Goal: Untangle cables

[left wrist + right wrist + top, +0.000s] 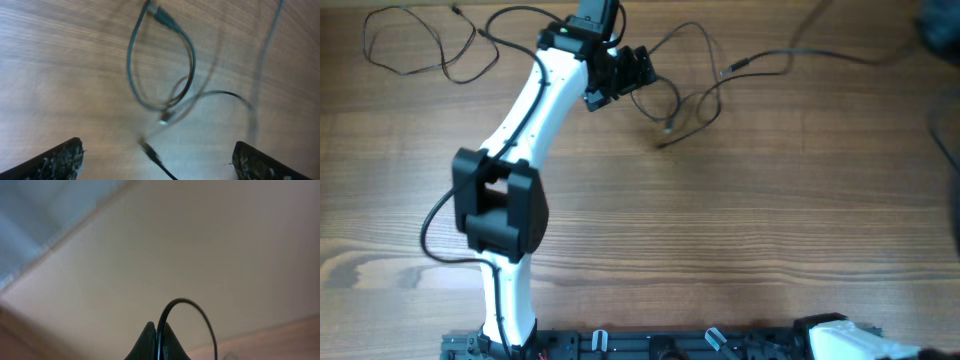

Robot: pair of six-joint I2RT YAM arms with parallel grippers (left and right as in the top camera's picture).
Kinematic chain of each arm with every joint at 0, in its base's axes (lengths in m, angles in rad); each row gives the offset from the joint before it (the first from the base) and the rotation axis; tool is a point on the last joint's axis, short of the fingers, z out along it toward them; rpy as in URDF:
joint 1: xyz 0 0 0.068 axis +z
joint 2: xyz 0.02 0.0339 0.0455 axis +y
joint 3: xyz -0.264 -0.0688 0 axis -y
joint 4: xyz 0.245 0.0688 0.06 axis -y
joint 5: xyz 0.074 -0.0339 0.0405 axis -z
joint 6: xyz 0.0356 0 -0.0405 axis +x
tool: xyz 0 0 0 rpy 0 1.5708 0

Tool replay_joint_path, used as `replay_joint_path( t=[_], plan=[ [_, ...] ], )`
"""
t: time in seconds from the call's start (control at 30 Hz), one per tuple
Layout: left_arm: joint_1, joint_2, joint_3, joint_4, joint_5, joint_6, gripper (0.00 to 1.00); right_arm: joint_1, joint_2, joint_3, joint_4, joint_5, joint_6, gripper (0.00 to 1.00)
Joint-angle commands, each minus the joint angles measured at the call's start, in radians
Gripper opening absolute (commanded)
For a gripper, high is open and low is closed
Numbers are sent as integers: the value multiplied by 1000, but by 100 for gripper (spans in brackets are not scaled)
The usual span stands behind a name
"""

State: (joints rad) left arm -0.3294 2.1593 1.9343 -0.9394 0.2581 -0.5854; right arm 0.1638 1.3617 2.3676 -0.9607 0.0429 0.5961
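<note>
L gripper (620,75) over the cables at the table's (770,200) far edge, R arm moving.
L→R: one loose strand (415,45) lies far-left, well apart; L gripper has its jaws wide w/ nothing between, fingers (55,162) above the wood; tangled cables (150,75) w/ small plug ends loop just beside it to the right; R gripper (157,342) has its tips pressed together and a thin black cord (192,307) arcs up from them, can't tell if gripped.

My left wrist feed is blurred, the cables (167,22) run off its top edge, and overhead I get only a white corner of the right arm (835,335) at the bottom edge and blurred dark parts of it at the right edge.
</note>
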Motion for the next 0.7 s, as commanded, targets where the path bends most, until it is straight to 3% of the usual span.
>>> replay_joint_path(
  t=[0.0,0.2,0.37,0.4,0.53,0.57,0.6,0.67],
  plan=[
    [-7,69,-5,51,-17,-8,96,0,-38,18,-29,283,-19,4],
    [-19,164,-5,137,-17,-34,95,0,-30,15,-125,368,35,4],
    [-32,219,-5,179,-76,-86,83,0,-26,15,-153,242,39,4],
    [-38,229,-5,188,-85,-86,72,0,-21,15,-167,202,34,4],
    [-60,259,-5,187,-85,-85,42,0,-1,15,-190,149,33,4],
    [-64,261,-5,179,-84,-85,17,0,4,15,-195,145,33,4],
    [-66,261,-5,173,-84,-85,4,0,10,15,-201,146,32,4],
    [-66,224,-4,130,-84,-77,4,0,31,15,-217,145,30,4]
  ],
)
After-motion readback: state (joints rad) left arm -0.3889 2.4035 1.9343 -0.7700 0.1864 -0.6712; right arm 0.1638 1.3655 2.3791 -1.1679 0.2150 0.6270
